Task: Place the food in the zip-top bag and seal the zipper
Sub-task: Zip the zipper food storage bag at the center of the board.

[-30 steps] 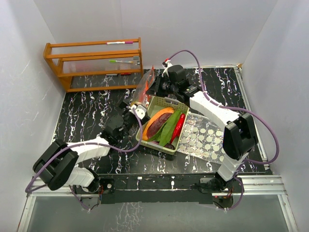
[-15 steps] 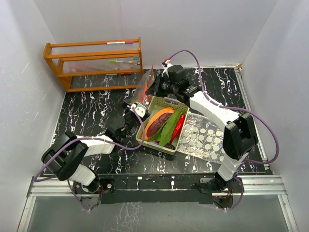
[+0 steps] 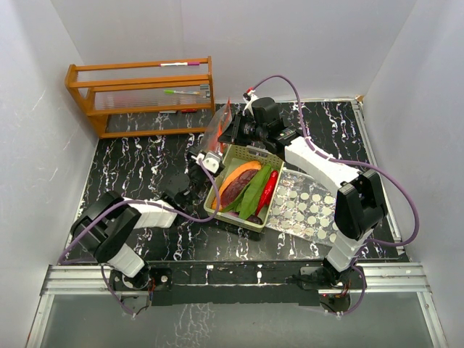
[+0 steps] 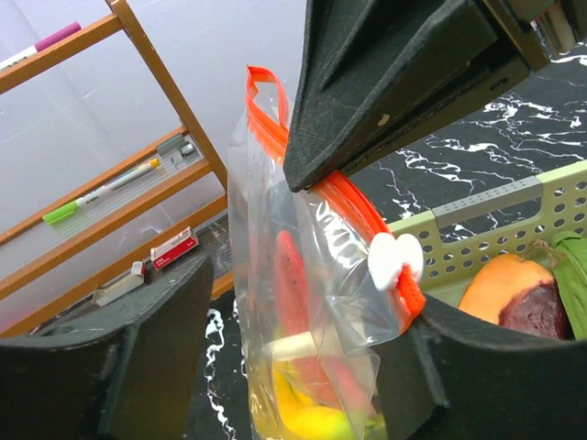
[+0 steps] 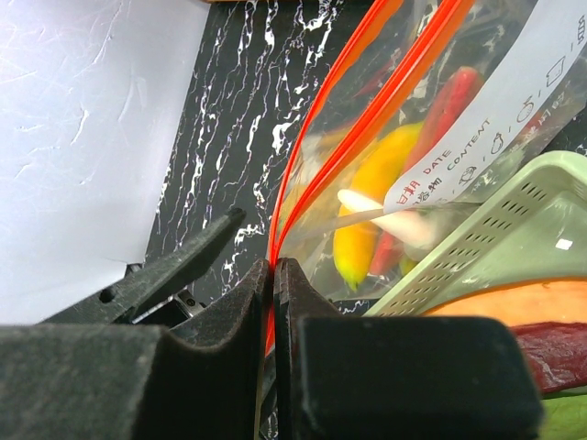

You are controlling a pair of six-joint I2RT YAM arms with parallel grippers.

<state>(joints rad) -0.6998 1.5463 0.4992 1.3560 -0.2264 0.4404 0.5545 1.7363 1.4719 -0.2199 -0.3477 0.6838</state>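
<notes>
High rear overview plus two close wrist views of one bag [image 4: 312, 275]

Open black tabletop [image 3: 138, 167] left of the upright bag [image 3: 217, 127]; basket [image 3: 250, 153] tight against its right, wooden rack [image 3: 145, 109] far behind-left.

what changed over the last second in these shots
The left arm folded in: its elbow swung right and the left gripper edged toward the bag, jaws open around it. Nothing was grabbed or released. The right gripper stayed shut on the bag's zipper; the basket and its food did not move.
</notes>
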